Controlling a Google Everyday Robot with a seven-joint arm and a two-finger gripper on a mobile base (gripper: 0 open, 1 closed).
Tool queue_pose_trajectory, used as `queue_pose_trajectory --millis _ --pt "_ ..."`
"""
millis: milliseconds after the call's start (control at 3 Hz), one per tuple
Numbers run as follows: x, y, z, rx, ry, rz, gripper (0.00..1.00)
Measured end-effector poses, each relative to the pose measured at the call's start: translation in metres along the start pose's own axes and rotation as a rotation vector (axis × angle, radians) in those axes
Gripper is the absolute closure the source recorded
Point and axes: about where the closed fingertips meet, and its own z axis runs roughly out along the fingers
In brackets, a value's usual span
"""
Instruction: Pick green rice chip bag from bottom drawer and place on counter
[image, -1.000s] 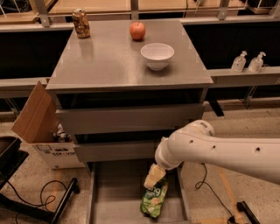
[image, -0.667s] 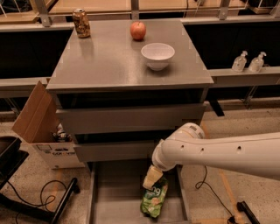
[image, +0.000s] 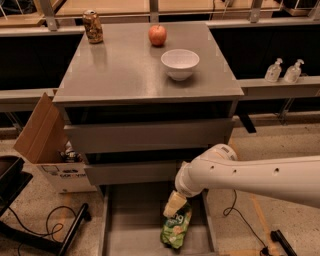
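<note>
Open bottom drawer (image: 130, 220) holds green rice chip bag (image: 176, 230); hand (image: 174, 205) at bag top, grip cannot tell.

A single camera looks from in front of and above the cabinet (image: 150, 135), tilted downward, at middling range. The tabletop (image: 125, 75) fills the upper centre; the bottom drawer (image: 130, 220) runs off the lower edge. The arm (image: 260, 180) enters from the right, its end effector (image: 175, 204) low in the centre, seemingly at the bag's (image: 176, 229) top.
</note>
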Motion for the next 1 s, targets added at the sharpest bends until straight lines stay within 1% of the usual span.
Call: queue_pose_trajectory --millis 333,667,1000 --pt "0.023 0.006 0.037 -0.049 0.029 -0.012 0.00" --pt "0.041 -0.009 0.090 -0.062 0.121 0.005 0.00" --pt "0.070 -0.030 0.137 -0.067 0.181 0.092 0.00"
